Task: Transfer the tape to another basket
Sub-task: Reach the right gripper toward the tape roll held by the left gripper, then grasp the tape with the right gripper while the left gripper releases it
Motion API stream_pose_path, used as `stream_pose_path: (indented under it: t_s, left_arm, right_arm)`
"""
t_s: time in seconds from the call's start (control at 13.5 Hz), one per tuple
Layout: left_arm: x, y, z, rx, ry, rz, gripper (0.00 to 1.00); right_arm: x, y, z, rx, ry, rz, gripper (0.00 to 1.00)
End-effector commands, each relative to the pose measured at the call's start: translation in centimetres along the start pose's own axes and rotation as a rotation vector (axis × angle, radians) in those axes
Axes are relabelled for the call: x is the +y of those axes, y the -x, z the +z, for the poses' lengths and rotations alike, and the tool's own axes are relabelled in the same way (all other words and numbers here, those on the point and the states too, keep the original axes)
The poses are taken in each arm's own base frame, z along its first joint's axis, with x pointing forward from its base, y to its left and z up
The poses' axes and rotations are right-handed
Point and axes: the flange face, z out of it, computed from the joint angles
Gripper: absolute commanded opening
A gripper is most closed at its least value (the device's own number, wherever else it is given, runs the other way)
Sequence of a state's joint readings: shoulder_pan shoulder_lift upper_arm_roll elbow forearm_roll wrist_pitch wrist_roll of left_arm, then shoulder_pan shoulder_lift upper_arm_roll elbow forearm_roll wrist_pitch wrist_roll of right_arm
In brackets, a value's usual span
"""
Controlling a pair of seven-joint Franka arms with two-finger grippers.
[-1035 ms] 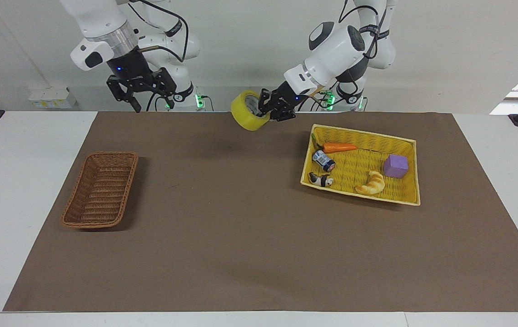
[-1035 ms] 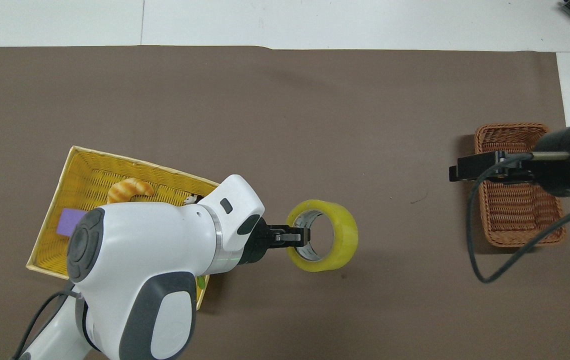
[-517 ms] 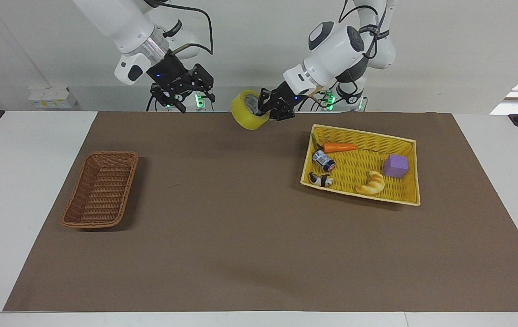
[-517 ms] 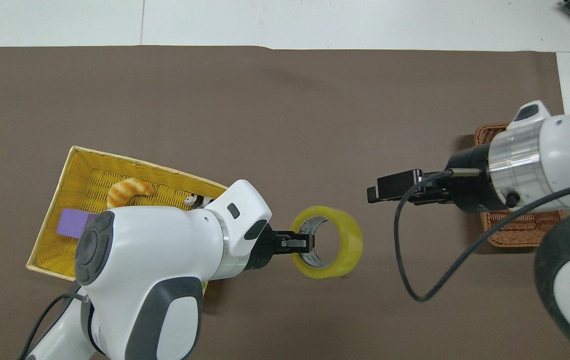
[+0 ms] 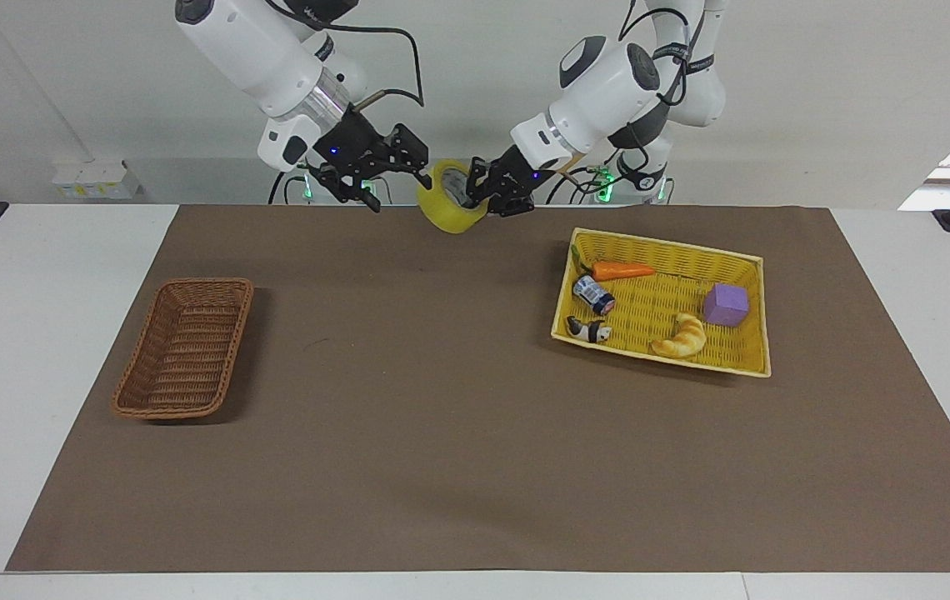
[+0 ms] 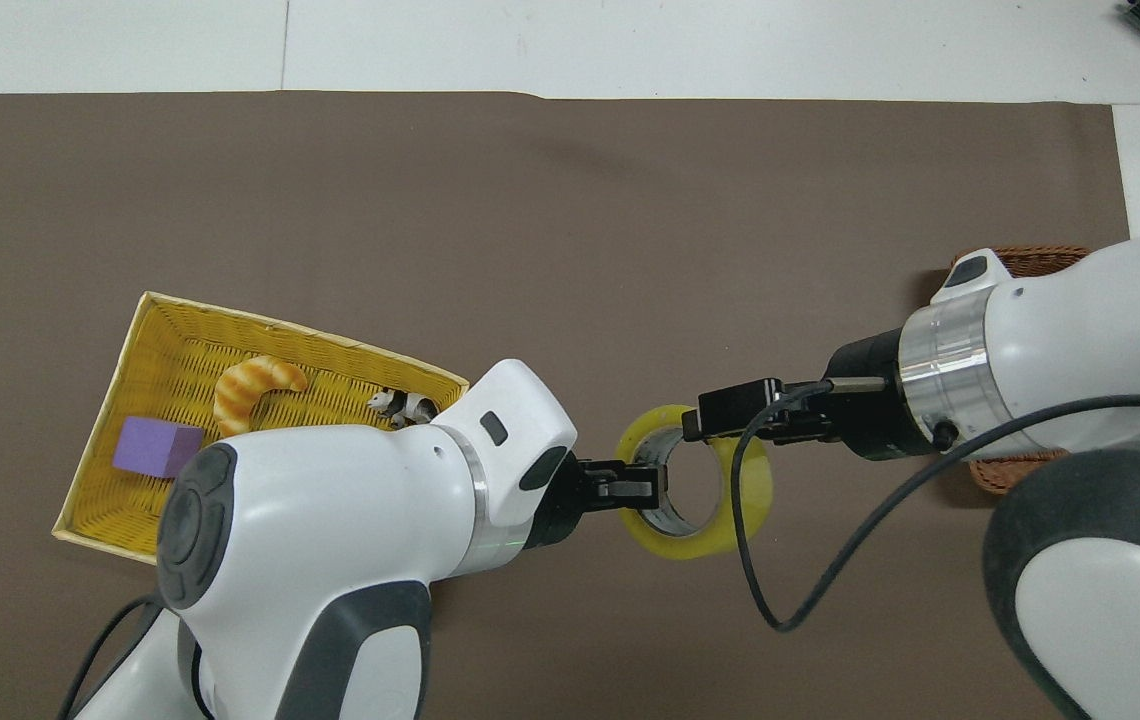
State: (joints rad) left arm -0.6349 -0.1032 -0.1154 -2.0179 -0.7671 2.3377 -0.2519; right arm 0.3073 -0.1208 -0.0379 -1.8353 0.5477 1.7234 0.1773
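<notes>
Closing in within a second, your right tool (image 5: 396,171), fingers spread, meets the tape (image 5: 448,208) your left tool (image 5: 485,193) clamps above the worktop (image 5: 442,417): handover toward the basket (image 5: 183,348) looks imminent.

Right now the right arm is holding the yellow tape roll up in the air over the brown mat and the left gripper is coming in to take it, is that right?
No, the arms are swapped. The facing view shows the left gripper holding the tape roll up over the brown mat, while the right gripper comes in beside it, open.
</notes>
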Motion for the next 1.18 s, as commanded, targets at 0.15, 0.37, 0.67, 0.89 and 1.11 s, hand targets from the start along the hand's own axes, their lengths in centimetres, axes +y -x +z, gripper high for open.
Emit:
stream_pose_path:
  t_s: [0.15, 0.37, 0.67, 0.89, 1.11]
  left_arm:
    - [2.6, -1.7, 0.3, 0.054, 0.005, -0.065, 0.00]
    - [2.0, -2.1, 0.2, 0.060, 0.000, -0.077, 0.56]
    - [1.8, -2.1, -0.3, 0.056, 0.000, -0.109, 1.00]
    - [0.7, -3.3, -2.0, 0.070, 0.001, -0.207, 1.00]
    - [-0.4, -3.8, -3.7, 0.020, 0.027, -0.272, 1.00]
  right_arm:
    - [0.7, 2.4, 0.2, -0.066, -0.013, -0.040, 0.36]
    - [1.3, 2.1, 0.0, -0.066, -0.003, -0.042, 0.00]
    - [1.2, 1.7, -0.3, -0.057, 0.007, -0.048, 0.00]
    - [1.2, 1.5, -0.6, -0.048, 0.017, -0.055, 0.00]
    - [3.4, 0.9, -2.8, -0.033, 0.018, -0.087, 0.00]
